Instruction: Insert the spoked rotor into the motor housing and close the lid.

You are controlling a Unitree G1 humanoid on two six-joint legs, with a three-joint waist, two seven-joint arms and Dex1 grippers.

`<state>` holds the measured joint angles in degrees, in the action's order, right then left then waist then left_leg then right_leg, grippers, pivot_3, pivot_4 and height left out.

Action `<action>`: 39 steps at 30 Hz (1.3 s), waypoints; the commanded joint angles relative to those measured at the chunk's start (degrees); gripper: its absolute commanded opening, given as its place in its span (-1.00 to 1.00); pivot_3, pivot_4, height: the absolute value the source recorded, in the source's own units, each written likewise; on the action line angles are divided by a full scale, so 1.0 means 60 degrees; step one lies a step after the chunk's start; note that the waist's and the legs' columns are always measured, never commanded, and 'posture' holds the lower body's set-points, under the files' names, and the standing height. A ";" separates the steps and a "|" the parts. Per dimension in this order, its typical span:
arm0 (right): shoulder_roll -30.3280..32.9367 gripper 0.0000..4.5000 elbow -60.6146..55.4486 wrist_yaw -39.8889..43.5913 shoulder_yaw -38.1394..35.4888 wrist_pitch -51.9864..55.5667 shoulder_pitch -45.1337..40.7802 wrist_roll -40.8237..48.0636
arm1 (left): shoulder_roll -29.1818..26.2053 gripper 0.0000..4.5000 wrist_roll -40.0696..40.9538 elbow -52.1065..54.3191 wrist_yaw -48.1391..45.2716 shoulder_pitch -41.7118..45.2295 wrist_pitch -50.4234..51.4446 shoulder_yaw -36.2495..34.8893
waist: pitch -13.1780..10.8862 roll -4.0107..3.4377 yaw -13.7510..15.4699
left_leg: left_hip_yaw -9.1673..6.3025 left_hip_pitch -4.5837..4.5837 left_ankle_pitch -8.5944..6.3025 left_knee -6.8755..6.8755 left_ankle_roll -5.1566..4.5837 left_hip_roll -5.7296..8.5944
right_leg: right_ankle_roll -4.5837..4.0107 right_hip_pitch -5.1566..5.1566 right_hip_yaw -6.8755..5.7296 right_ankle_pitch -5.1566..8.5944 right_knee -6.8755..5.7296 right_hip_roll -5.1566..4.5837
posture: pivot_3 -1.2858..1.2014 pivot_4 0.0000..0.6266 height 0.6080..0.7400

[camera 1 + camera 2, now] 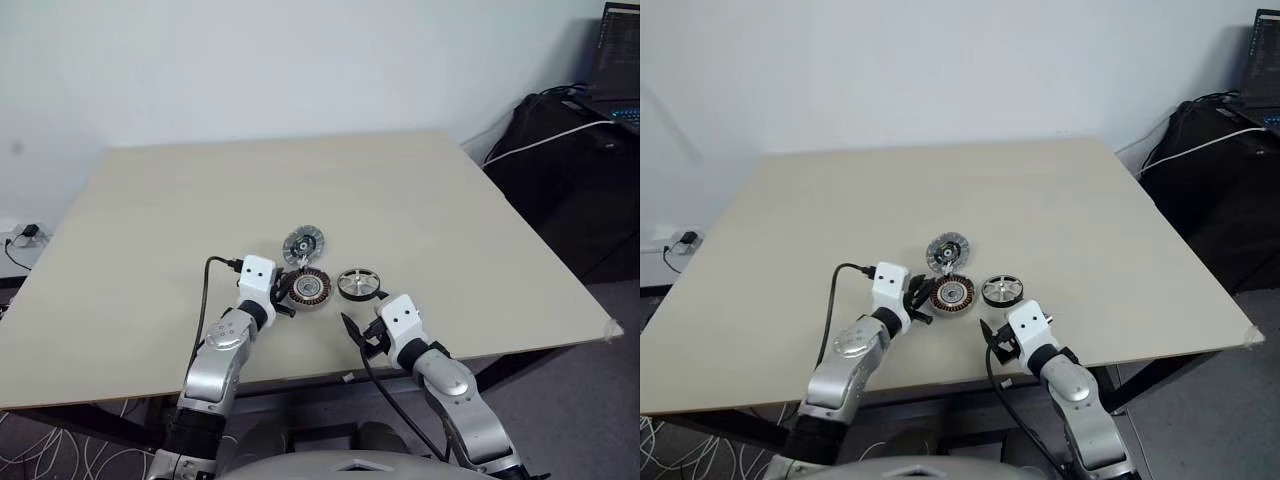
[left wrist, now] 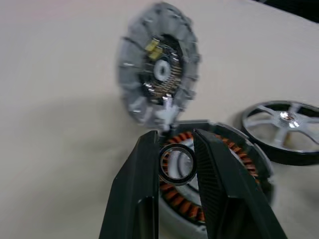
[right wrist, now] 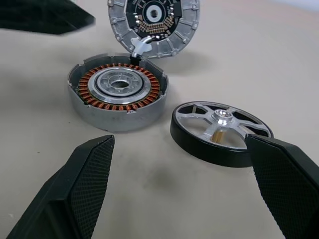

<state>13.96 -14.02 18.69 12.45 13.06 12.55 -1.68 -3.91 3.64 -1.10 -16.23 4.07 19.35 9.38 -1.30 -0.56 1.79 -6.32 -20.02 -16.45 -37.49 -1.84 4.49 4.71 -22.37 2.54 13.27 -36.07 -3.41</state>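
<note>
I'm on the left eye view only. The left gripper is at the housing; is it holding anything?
Observer: Yes. The left gripper pinches a small ring between its fingers, in front of the housing.
Operator: Is the rotor touching the housing?
Observer: No. The rotor lies flat on the table beside it, with a gap between them.
Operator: And the right gripper?
Observer: The right gripper is wide open and holds nothing, facing the rotor. The lid stands up at the housing's far edge.
</note>
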 commanded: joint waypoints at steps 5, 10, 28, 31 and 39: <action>-0.0058 1.00 -0.0488 -0.0126 -0.0108 -0.0063 -0.0004 0.0038 | 0.0027 -0.70 -0.0166 -0.0950 -0.0271 0.0647 -0.0007 0.0284 | 0.0000 0.0001 -0.0002 | 0.0000 -0.0001 0.0000 0.0000 -0.0001 0.0001 | 0.0000 0.0000 0.0000 -0.0001 0.0000 -0.0001 | 0.03 -1.00 1.00; -0.0062 1.00 -0.0493 -0.0131 -0.0113 -0.0058 0.0014 0.0041 | 0.0081 -0.70 -0.0139 -0.1293 -0.0588 0.0834 -0.0121 0.0475 | 0.0000 0.0000 -0.0003 | -0.0001 0.0000 0.0000 0.0000 -0.0001 0.0002 | 0.0000 0.0000 0.0000 -0.0001 0.0000 -0.0003 | 0.03 -1.00 1.00; -0.0062 1.00 -0.0388 -0.0131 -0.0146 -0.0153 0.0081 0.0051 | 0.0218 0.01 -0.0264 -0.1369 -0.0488 0.0956 -0.0115 0.0504 | 0.0001 0.0000 -0.0004 | -0.0001 0.0000 0.0001 -0.0002 -0.0002 0.0002 | -0.0015 0.0001 0.0000 -0.0012 0.0000 -0.0003 | 0.03 -1.00 1.00; -0.0062 1.00 -0.0369 -0.0126 -0.0146 -0.0166 0.0068 0.0051 | 0.0270 0.47 -0.0256 -0.1241 -0.0257 0.0909 -0.0309 0.0390 | 0.0001 0.0000 -0.0003 | -0.0001 0.0000 0.0002 -0.0002 -0.0002 0.0002 | -0.0027 0.0001 0.0000 -0.0020 -0.0001 -0.0003 | 0.03 -1.00 1.00; -0.0103 1.00 -0.0460 -0.0072 -0.0151 -0.0072 0.0026 0.0149 | 0.0476 0.04 0.0364 0.0513 0.0080 -0.0140 -0.1022 -0.0243 | 0.0002 -0.0002 -0.0014 | 0.0001 -0.0001 0.0001 -0.0002 -0.0003 0.0001 | -0.0043 -0.0001 0.0004 -0.0029 0.0000 -0.0005 | 0.03 -1.00 1.00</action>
<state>13.76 -14.44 18.41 12.24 13.04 13.52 -1.60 -1.62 4.58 -2.53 -16.21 3.52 15.27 9.13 -1.29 -0.57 1.70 -6.32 -20.03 -16.45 -37.50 -1.86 4.50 4.45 -22.38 2.56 13.09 -36.07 -3.45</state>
